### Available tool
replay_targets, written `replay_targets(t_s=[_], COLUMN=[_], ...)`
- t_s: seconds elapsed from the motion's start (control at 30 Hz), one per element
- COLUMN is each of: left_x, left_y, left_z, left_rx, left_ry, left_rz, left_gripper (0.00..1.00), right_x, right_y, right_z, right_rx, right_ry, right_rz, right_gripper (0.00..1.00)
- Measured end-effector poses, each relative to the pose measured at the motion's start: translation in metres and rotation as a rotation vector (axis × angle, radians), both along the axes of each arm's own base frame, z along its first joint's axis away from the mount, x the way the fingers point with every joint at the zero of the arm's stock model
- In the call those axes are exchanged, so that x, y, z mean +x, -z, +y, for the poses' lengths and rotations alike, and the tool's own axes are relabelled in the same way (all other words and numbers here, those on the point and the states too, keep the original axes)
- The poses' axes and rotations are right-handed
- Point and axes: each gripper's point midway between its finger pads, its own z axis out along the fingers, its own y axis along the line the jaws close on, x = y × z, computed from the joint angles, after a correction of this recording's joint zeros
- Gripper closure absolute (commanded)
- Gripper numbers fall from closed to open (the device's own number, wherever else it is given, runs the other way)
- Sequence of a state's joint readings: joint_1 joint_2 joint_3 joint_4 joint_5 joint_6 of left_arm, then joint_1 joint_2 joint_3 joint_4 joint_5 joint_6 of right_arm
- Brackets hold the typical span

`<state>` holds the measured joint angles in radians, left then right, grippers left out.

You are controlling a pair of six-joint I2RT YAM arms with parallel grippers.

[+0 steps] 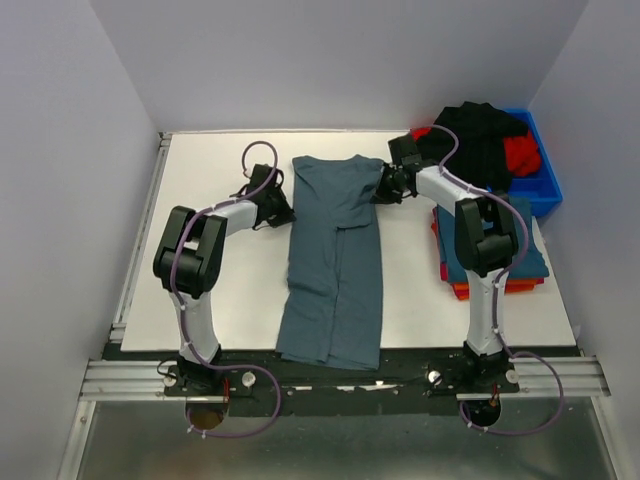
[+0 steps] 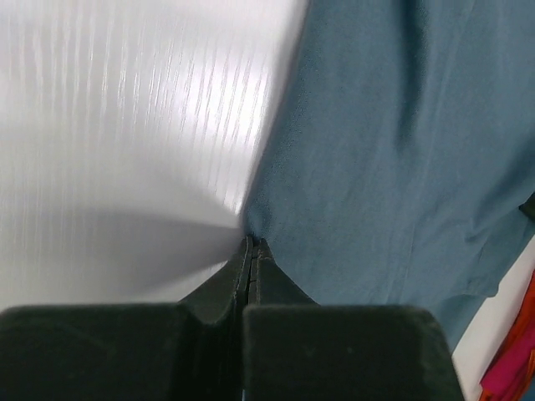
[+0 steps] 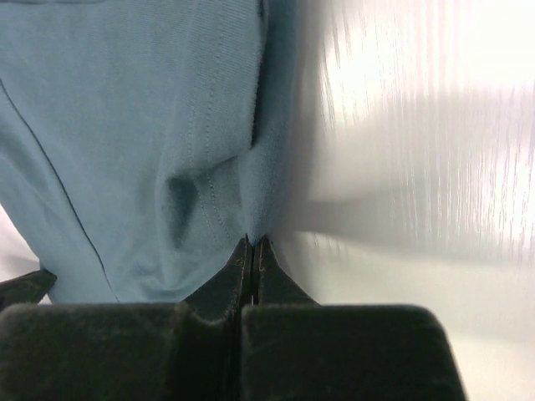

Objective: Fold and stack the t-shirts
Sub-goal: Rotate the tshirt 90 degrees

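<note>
The slate teal-blue t-shirt [image 1: 335, 270] lay lengthwise down the middle of the white table [image 1: 220, 290], its sides folded inward so that it made one long strip, collar end away from the arm bases and hem at the near edge. The left gripper [image 1: 285, 210] sat at the shirt's left edge near the far end, and its wrist camera showed the two jaws pressed together with a pinch of teal cloth [image 2: 393, 150] between the tips [image 2: 253, 244]. The right gripper [image 1: 383, 188] was at the opposite edge, about level with the left one, and was likewise clamped on the hem-stitched edge of the fabric [image 3: 125, 125] (the tips [image 3: 252, 242] met with only a puckered fold of cloth between them). To the right, partly behind the right arm, a folded stack [image 1: 533, 258] rested on the table with a blue shirt on top and red and orange edges below. In the far right corner a blue bin [image 1: 545, 190] held a heaped black shirt [image 1: 478, 135] and a red one [image 1: 522, 152].
</note>
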<state>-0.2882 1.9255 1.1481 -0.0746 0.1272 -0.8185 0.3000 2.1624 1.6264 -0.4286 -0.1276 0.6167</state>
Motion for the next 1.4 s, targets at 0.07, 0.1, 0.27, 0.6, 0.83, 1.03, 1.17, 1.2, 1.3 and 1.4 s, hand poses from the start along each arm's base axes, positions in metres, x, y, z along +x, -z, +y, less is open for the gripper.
replay_targets(t_s=[0.07, 0.1, 0.27, 0.6, 0.83, 1.03, 1.17, 1.2, 1.3, 1.4], left_x=[0.014, 0.02, 0.04, 0.088, 0.105, 0.068, 0.02, 0.007, -0.04, -0.1], left_y=[-0.001, -0.001, -0.001, -0.002, -0.007, -0.016, -0.034, -0.036, -0.041, -0.026], left_z=[-0.001, -0.001, 0.002, 0.015, 0.02, 0.039, 0.05, 0.051, 0.049, 0.041], left_rx=[0.003, 0.006, -0.011, -0.044, -0.045, 0.005, 0.012, 0.012, 0.007, 0.013], left_ry=[-0.012, -0.019, -0.061, -0.129, -0.115, -0.104, -0.097, -0.095, -0.07, -0.016], left_rz=[-0.009, -0.011, -0.016, -0.033, -0.059, -0.03, -0.035, -0.037, -0.053, -0.023], left_gripper=[1.0, 1.0, 1.0, 0.88, 0.53, 0.53, 0.53, 0.53, 0.53, 0.53], right_x=[0.009, 0.014, 0.042, 0.079, 0.073, 0.006, -0.048, -0.065, -0.116, -0.178], right_y=[-0.002, -0.003, -0.009, -0.003, 0.003, -0.006, -0.019, -0.019, -0.014, -0.003], right_z=[0.003, 0.004, 0.012, 0.01, -0.018, -0.024, -0.019, -0.017, -0.007, 0.003], right_rx=[0.0, -0.001, 0.004, 0.016, 0.012, 0.059, 0.111, 0.121, 0.136, 0.13], right_ry=[-0.003, -0.003, -0.005, 0.019, 0.049, 0.014, -0.036, -0.051, -0.109, -0.182], right_rz=[-0.008, -0.012, -0.035, -0.037, -0.014, 0.035, 0.02, 0.021, 0.034, 0.072], right_gripper=[0.99, 0.99, 0.97, 0.56, 0.53, 0.55, 0.56, 0.56, 0.55, 0.55])
